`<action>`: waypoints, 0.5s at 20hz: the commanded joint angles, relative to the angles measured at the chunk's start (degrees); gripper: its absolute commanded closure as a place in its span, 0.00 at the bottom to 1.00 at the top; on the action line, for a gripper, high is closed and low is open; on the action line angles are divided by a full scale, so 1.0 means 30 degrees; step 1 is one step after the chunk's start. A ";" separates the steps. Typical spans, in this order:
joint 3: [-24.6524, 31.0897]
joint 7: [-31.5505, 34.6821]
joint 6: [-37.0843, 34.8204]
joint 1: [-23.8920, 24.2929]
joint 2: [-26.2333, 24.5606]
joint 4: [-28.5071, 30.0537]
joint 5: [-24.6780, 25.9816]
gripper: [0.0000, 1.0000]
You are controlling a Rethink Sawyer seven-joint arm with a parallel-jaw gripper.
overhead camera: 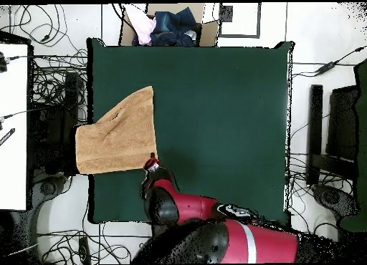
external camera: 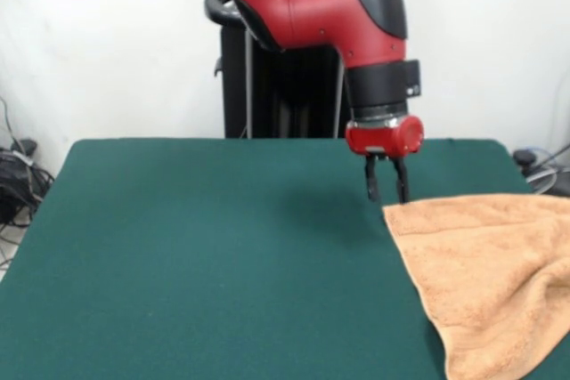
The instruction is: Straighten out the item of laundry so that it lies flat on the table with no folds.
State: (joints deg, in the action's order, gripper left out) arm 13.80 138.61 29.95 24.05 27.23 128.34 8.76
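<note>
The tan towel (external camera: 485, 278) lies at the right side of the dark green table (external camera: 223, 264), with a raised crease near its right end. In the overhead view the towel (overhead camera: 118, 137) sits at the table's (overhead camera: 222, 119) left edge and hangs partly over it; its far side runs diagonally, as if folded. My gripper (external camera: 386, 189) hovers just behind the towel's near-robot corner, fingers apart and holding nothing. From above the gripper (overhead camera: 150, 163) is right at that corner.
The black pedestal (external camera: 267, 86) stands behind the table's far edge. An open cardboard box with clothes (overhead camera: 168, 26) sits beyond the table's top edge in the overhead view. Cables (overhead camera: 50, 83) lie on the floor around the table.
</note>
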 commanded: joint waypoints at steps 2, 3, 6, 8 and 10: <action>0.0526 0.2629 -0.0601 -0.0976 -0.0349 0.0529 0.0166 0.00; 0.0386 0.2564 -0.0443 -0.1049 -0.0677 0.0372 0.0213 0.00; 0.0095 0.2527 0.0202 -0.1396 -0.1785 -0.0282 0.0240 0.00; 0.0082 0.2648 0.0616 -0.1523 -0.2684 -0.0976 0.0214 0.00; -0.0019 0.2695 0.0649 -0.1691 -0.2834 -0.1167 0.0006 0.00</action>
State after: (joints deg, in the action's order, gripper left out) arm 13.55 138.61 29.95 21.23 25.58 130.13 8.89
